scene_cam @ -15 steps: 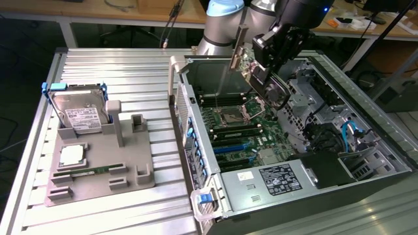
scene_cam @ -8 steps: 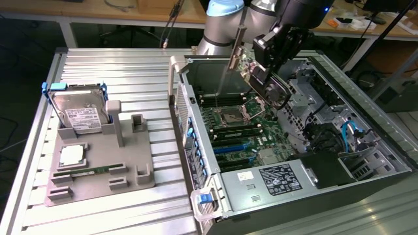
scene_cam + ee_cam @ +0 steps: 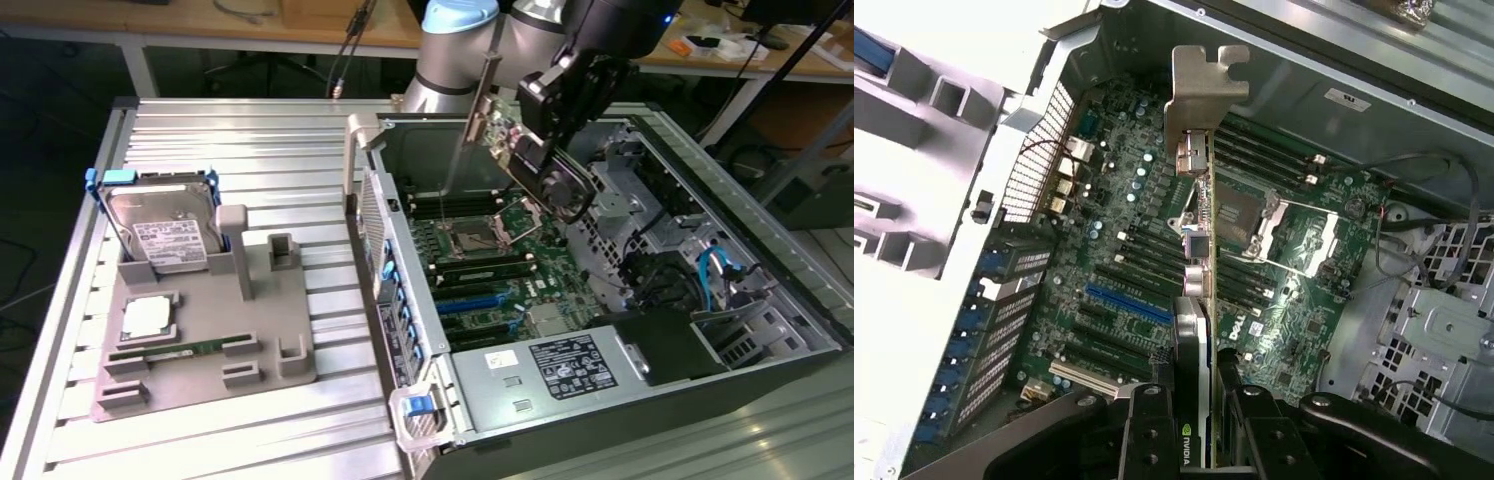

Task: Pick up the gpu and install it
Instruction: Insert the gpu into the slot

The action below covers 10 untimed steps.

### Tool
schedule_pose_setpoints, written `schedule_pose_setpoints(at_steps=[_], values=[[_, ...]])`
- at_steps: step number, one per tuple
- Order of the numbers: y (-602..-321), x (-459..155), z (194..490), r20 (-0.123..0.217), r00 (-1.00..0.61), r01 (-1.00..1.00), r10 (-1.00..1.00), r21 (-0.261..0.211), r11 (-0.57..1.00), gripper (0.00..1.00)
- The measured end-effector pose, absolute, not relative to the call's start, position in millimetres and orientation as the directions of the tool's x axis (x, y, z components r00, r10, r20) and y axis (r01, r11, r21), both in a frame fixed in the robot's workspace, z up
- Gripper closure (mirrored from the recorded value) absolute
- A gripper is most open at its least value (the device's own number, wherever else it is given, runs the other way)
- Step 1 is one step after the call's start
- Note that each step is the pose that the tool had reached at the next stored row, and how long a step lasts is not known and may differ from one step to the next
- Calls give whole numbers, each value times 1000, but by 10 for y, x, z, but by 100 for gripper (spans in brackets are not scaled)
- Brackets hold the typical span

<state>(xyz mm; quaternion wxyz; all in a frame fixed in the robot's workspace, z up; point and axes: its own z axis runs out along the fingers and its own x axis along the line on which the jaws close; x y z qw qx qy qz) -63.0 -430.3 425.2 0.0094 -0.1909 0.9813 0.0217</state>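
One thin flat green circuit-board gpu with a silver metal end bracket (image 3: 1199,265), pinched edge-on between the fingers of my black pincer (image 3: 1199,425). It hangs above the green motherboard (image 3: 1114,230) inside the open grey computer case (image 3: 781,300), not yet seated. Its long axis runs straight between my fingers, bracket end farthest. Count: one card, one pincer.

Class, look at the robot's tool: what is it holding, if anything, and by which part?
The tool clamps the gpu, a thin green circuit-board card, across its flat faces near the middle of its length.
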Motion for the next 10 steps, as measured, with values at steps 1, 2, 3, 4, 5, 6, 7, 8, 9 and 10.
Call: schedule_pose_setpoints(at_steps=[1, 2, 3, 4, 5, 6, 7, 8, 9, 10], values=[[-4303, -629, 4252, -27, -925, -380, -379, 39, 924, 73], [-4303, -630, 4252, -27, -923, -385, -384, 39, 922, 73], [-4303, -629, 4252, -27, -921, -389, -388, 39, 920, 73], [-4303, -629, 4252, -27, -919, -394, -393, 39, 918, 73], [-4303, -629, 4253, -27, -918, -397, -397, 39, 917, 73], [-4303, -629, 4252, -27, -916, -401, -400, 39, 915, 73], [-4303, -629, 4252, -27, -914, -405, -404, 39, 914, 73], [-4303, -629, 4252, -27, -913, -408, -407, 39, 912, 73], [-4303, -630, 4252, -27, -911, -412, -411, 39, 910, 73], [-4303, -629, 4252, -27, -910, -416, -415, 39, 909, 73]])
